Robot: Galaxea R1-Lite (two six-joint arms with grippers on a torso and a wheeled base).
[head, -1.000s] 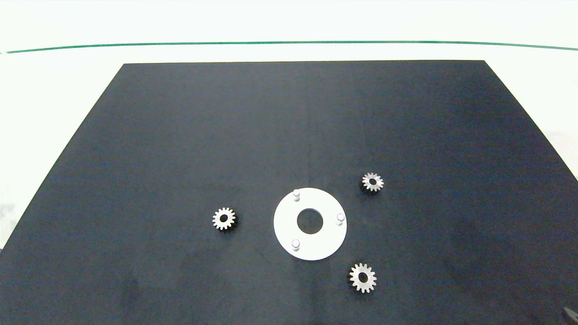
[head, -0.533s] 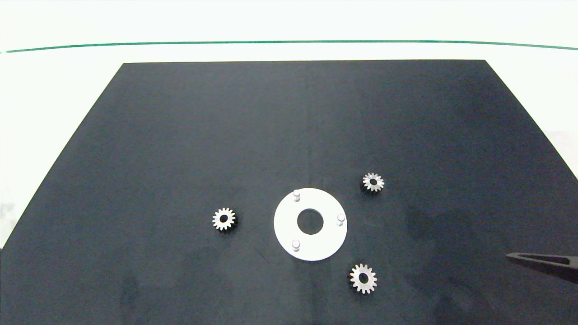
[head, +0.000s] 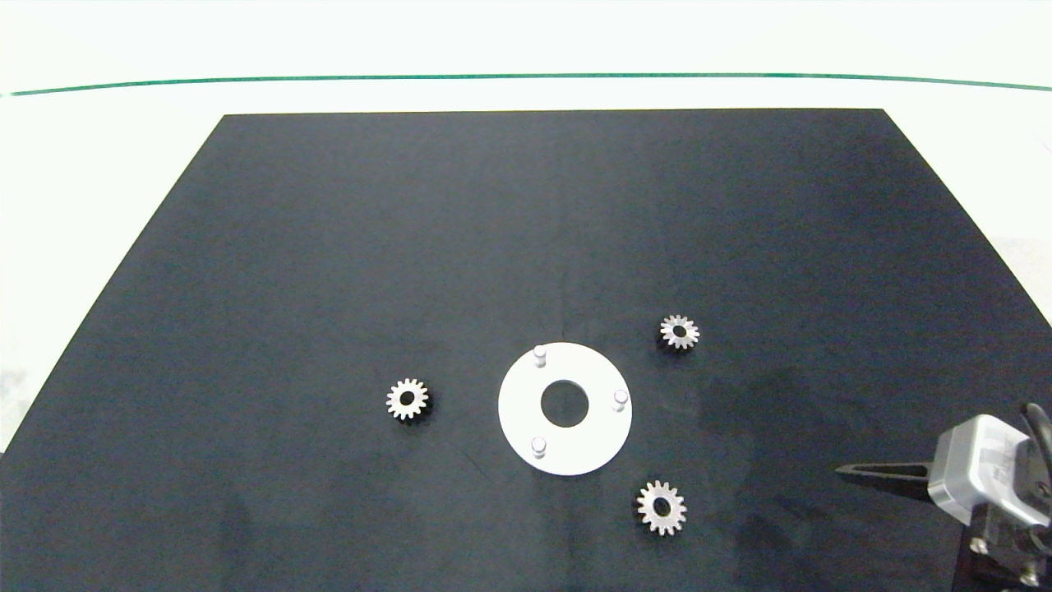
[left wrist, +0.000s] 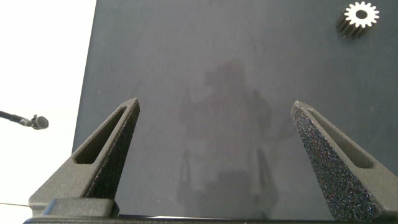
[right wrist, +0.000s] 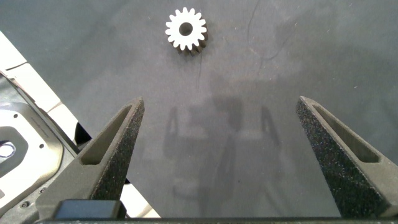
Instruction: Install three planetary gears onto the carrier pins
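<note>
The black worktop (head: 329, 247) carries everything, and on it lies the white disc (head: 526, 411), flat, well ahead of the right tool (head: 846, 470) and a little to one side of its line. The disc's axis runs straight up, and the three carrier pins (head: 539, 354) stand upright on it in a triangle around the large centre hole.

All three pins are bare, so no part of the task is done; three pick-ups and three placements are left.

The planetary gears (head: 661, 507) lie flat and apart from one another, holes facing up, none touching the disc. One lies nearest the right tool, ahead of its tips and just beside the disc's near rim; the right wrist view shows it ahead of the spread fingers (right wrist: 112, 155). A second (head: 679, 331) lies beyond the disc on the same side; the third (head: 408, 399) is past the disc's far side, closest to the left tool (left wrist: 214, 127).

Both tools are released, jaws wide and holding nothing. The right tool hovers at the worktop's right margin, pointing toward the nearest gear; the left is outside the head view, over bare worktop.
</note>
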